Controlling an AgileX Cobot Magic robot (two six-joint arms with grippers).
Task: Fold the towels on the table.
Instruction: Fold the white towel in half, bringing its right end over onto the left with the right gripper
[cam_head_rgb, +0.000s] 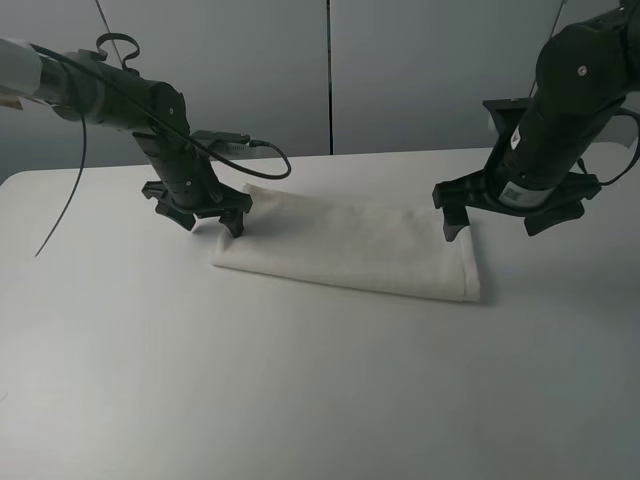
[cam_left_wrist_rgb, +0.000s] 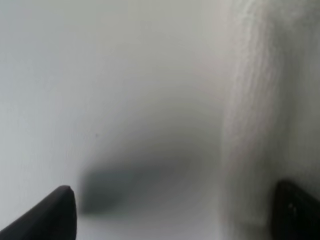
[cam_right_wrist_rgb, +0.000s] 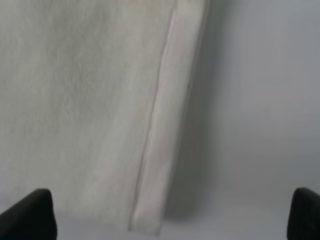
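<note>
The white towel (cam_head_rgb: 350, 245) lies folded into a long flat strip across the middle of the table (cam_head_rgb: 300, 400). My left gripper (cam_head_rgb: 212, 220) is open and empty, low over the towel's left end, with one finger over the cloth and one over bare table. The left wrist view shows the towel's edge (cam_left_wrist_rgb: 260, 100) close up between the fingertips (cam_left_wrist_rgb: 50, 215). My right gripper (cam_head_rgb: 495, 222) is open and empty, well above the towel's right end. The right wrist view shows the towel's woven border band (cam_right_wrist_rgb: 170, 130) between the spread fingertips (cam_right_wrist_rgb: 30, 215).
A dark cable (cam_head_rgb: 70, 170) hangs from the left arm down to the table's left side. Grey wall panels stand behind the table's back edge (cam_head_rgb: 380, 155).
</note>
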